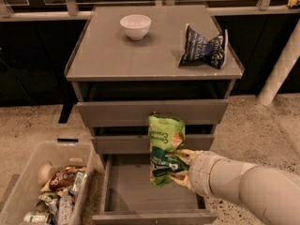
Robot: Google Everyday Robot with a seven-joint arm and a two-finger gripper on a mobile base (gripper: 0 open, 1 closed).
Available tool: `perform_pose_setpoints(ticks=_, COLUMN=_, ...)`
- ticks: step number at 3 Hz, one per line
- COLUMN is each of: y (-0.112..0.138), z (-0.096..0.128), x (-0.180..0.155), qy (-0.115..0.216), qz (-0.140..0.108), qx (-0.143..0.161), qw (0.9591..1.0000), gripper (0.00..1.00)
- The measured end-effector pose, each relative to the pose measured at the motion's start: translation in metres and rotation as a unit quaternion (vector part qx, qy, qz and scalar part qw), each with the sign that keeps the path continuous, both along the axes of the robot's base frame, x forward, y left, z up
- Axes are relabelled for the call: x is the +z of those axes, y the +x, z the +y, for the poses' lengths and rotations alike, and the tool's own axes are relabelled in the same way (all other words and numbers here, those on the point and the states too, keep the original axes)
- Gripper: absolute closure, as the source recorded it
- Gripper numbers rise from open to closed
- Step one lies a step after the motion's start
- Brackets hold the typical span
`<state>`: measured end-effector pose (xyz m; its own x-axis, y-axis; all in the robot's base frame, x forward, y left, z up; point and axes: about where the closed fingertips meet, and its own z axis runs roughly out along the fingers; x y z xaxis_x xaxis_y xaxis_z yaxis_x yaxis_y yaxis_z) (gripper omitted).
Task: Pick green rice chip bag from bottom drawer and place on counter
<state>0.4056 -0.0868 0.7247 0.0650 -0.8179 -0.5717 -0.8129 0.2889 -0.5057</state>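
Note:
The green rice chip bag (165, 146) hangs upright in front of the middle drawer, above the open bottom drawer (150, 191). My gripper (177, 168) comes in from the lower right and is shut on the bag's lower part. The drawer's inside is bare. The counter (117, 55) lies above and behind the bag. The arm's white cover hides the drawer's right side.
A white bowl (135, 26) stands at the counter's back left. A dark blue-and-white snack bag (202, 48) lies at its right edge. A clear bin (51, 186) with several snacks sits on the floor to the left. A white post (280, 69) stands at the right.

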Motion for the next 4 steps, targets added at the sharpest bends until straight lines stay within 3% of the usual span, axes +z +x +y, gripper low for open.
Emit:
perform_pose_setpoints(ticks=2, y=0.012, z=-0.005, x=-0.008, qy=-0.012, qz=-0.004, qx=-0.002, qw=0.9999, gripper=1.00)
perform_pose_setpoints(ticks=3, y=0.056, z=0.001, x=0.030, qy=-0.028, qz=-0.064, qx=0.011, qw=0.9975, gripper=1.00)
perform_pose_setpoints(ticks=4, y=0.111, z=0.005, x=0.103, qy=-0.024, qz=-0.139, qx=0.014, qw=0.9898, gripper=1.00)
